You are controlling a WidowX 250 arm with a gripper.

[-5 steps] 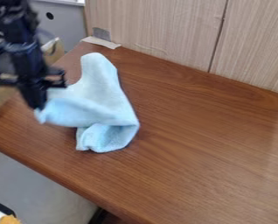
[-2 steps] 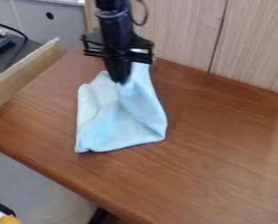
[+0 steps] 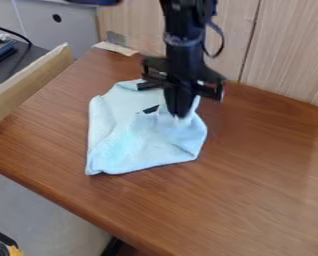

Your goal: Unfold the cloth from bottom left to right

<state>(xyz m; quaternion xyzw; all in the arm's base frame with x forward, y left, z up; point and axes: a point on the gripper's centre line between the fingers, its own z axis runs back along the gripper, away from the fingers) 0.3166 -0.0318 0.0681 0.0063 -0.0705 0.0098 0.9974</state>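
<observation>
Pale blue fabric cloth [image 3: 131, 145] is pinched between the fingers of the black two-finger gripper [image 3: 180, 112], which is closed on it, the fabric drawn up around the fingertips. The gripper points almost straight down, its tips at the cloth's upper right part as the camera sees it. Above it, the black robot arm [image 3: 182, 42] comes in from the top edge, right of the middle, and hangs close to upright; a thin black cable [image 3: 222, 45] loops out on its right side.

Below and to the left of the tips, the cloth spreads over the left half of the brown wood-grain table [image 3: 255, 175]. Its lower left corner lies nearest the table's front edge, its right side is folded and bunched, and a small dark wedge shows at its upper middle; what that is, I cannot tell.

Farther out, a light wood-grain panel [image 3: 288, 55] with an upright seam stands along the table's back edge. A pale strip [image 3: 115, 48] sits at the table's back left corner, and a pale wooden board [image 3: 31, 82] runs along its left edge. Beyond the board is a grey panel [image 3: 71, 30] with a round dark hole.
</observation>
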